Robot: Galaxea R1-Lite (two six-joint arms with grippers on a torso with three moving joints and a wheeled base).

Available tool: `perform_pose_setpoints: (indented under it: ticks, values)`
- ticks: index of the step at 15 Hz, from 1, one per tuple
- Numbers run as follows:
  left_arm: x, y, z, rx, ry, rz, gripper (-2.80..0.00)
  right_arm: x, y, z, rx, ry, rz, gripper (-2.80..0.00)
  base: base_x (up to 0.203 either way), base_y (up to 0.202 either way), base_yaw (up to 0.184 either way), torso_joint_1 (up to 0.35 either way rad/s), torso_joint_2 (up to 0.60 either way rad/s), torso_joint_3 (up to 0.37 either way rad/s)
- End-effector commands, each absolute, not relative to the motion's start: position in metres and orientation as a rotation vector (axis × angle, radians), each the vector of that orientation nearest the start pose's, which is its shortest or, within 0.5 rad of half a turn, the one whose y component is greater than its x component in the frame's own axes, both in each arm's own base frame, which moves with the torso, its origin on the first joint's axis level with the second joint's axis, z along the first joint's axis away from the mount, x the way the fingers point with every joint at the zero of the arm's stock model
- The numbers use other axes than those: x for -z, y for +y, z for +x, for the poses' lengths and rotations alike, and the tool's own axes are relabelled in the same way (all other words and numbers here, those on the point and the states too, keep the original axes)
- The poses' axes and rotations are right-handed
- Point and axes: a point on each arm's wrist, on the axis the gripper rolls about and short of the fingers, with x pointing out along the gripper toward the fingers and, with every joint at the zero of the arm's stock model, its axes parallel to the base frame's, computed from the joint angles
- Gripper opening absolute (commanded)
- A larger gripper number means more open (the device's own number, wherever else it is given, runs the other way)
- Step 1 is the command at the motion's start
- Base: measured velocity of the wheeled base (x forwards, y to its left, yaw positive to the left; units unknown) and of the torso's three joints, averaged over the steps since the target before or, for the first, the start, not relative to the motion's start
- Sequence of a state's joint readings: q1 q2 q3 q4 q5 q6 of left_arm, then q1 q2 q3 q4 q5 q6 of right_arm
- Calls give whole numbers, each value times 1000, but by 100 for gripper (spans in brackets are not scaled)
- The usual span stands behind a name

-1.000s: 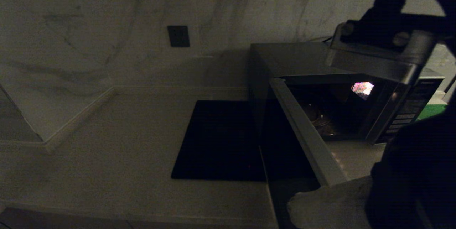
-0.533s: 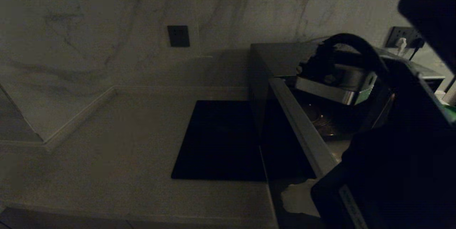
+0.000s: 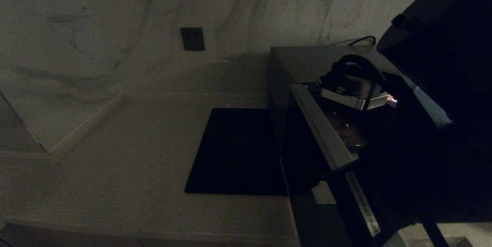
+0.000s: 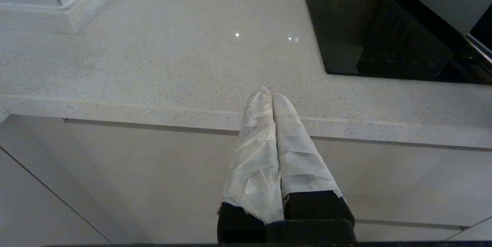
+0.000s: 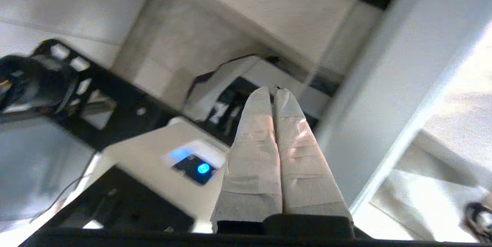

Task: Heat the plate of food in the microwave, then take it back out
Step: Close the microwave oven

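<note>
Across the pale speckled stone surface (image 3: 134,143), dim and broad, with the large boxy dark grey microwave (image 3: 307,60) at far right, its black glass door (image 3: 323,128) swung wide toward the near side. Left of it, touching the door's shadow, a flat black square mat (image 3: 234,151). Reaching over the open cavity from the right, the dark right arm (image 3: 423,143).

Seemingly caught at the door-handling step, between loading and fetching. No lavender plate of food to be made out anywhere; only a faint round shape (image 3: 346,128) low inside the cavity, either turntable or plate, impossible to tell which. Next move likely calling for a clear look inside, then either a sideways push on the door or fingers parted for the plate's rim.

Right tool (image 5: 273,91) clenched on nothing, taped fingers pressed together, just beside a pale upright edge, contact uncertain. Left tool (image 4: 269,95) likewise clenched and empty, parked at the near lip of the surface, well left of the microwave.
</note>
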State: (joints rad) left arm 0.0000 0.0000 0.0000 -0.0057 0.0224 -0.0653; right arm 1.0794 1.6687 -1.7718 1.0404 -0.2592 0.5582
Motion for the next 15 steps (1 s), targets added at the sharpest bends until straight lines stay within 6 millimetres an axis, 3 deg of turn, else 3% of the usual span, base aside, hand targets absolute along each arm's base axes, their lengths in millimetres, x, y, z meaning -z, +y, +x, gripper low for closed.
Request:
perform_pose_setpoints:
  ticks: [1,9,15]
  values:
    - [-76,1,-23,-23,-8,-66,-280,-308,218,129,-480,924,-92,-280,0,0,0,0,0,0]
    - [-76,1,-23,-23,-8,-66,-280,-309,190,142,-333,883,-65,-280,0,0,0,0,0,0]
    - [-76,1,-23,-23,-8,-66,-280,-312,156,150,-210,863,-11,-280,0,0,0,0,0,0]
